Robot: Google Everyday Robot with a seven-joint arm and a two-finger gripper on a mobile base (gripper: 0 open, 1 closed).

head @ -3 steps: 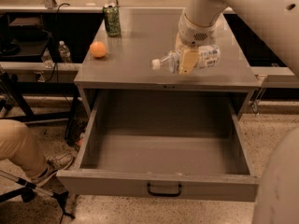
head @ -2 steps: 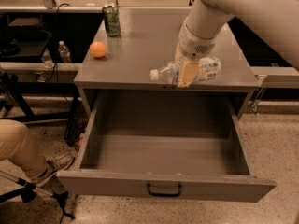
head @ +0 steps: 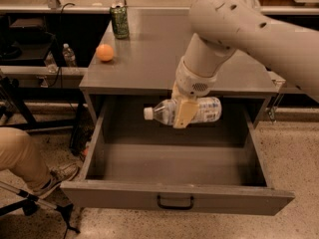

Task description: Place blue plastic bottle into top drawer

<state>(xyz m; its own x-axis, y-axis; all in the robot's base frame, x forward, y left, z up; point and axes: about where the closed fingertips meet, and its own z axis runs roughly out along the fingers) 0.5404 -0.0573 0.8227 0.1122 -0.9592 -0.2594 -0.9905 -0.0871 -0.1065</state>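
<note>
Gripper [head: 183, 113] carried blue plastic bottle [head: 207, 109] beyond tabletop [head: 149, 59], over top drawer [head: 119, 197].

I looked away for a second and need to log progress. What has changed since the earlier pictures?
The gripper, shut on the bottle throughout, carried it from above the cabinet top forward past the front edge. The bottle now hangs on its side, cap to the left, over the open drawer, not yet released. The drawer, the can and the orange stayed where they were.
</note>
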